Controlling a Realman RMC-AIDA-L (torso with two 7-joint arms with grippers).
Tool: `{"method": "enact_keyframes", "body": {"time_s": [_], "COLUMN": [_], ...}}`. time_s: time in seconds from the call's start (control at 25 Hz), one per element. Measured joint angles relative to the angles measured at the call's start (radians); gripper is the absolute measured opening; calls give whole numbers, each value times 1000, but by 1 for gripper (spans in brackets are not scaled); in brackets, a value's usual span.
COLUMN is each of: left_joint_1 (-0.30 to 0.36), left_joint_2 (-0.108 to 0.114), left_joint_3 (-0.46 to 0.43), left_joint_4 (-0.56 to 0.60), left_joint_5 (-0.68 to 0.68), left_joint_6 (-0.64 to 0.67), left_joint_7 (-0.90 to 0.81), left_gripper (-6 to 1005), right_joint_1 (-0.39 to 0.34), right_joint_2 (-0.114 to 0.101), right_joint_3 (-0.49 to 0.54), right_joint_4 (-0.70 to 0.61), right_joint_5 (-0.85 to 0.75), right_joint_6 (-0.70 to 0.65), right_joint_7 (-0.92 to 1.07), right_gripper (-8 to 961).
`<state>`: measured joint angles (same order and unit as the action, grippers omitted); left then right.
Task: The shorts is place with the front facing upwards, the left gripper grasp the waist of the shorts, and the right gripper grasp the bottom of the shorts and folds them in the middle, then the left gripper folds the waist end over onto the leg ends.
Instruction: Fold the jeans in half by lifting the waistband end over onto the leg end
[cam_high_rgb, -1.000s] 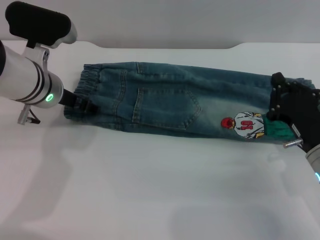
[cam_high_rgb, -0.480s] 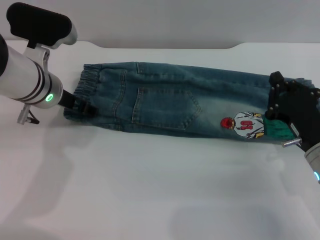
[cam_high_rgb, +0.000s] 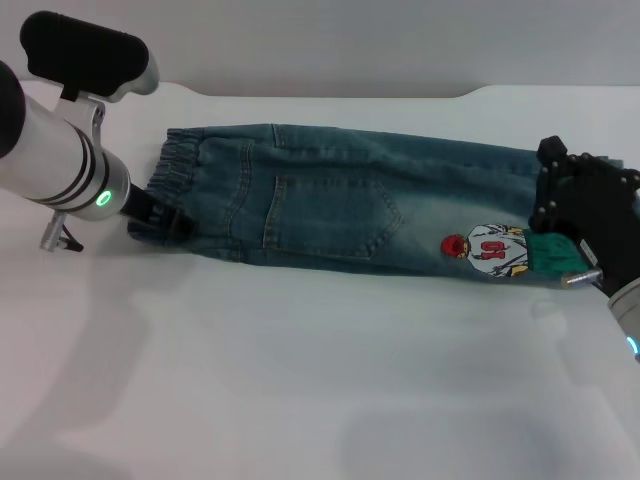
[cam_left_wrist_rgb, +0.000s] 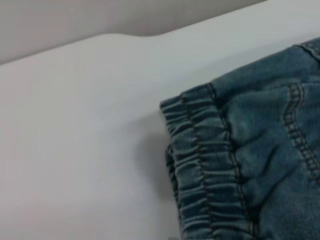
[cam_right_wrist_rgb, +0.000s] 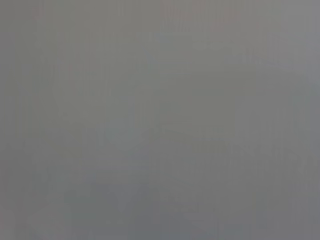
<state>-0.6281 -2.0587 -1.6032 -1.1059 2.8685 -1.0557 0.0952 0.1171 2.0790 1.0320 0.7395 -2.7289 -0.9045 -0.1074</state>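
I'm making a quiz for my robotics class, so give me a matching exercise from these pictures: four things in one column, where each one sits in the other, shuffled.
Things:
1. left gripper
2. right gripper
3. cartoon print
4. patch pocket

Places:
A. middle of the shorts
B. at the gathered waist
C. over the leg ends
D. on the denim beside the leg ends

Pairs: 1-B, 2-C, 3-D, 4-A
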Motion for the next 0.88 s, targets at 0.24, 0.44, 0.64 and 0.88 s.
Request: {"method": "enact_keyframes", "body": {"time_s": [0.24, 0.44, 0.64, 0.88], "left_joint_1": [-34, -41, -14, 58], "left_joint_2": [-2, -2, -4, -6], "left_joint_3": [-5, -3, 0, 1], "left_joint_4": [84, 102, 65, -65], "left_joint_5": [-12, -14, -15, -17], "left_joint_6": [25, 29, 39, 23], "left_joint_7": [3, 25, 24, 17], "left_gripper": [796, 602, 524, 484], "right_joint_1": [-4, -9, -18, -24], "right_joint_2": [-3, -5, -5, -5], "right_joint_3": [6, 7, 7, 6], "right_joint_4": [15, 21, 27, 31], "right_joint_5": [-1, -2, -2, 0], "right_joint_6": [18, 20, 20, 27], "right_joint_7": [0, 0, 0, 0], "right_gripper": [-2, -2, -2, -2]}}
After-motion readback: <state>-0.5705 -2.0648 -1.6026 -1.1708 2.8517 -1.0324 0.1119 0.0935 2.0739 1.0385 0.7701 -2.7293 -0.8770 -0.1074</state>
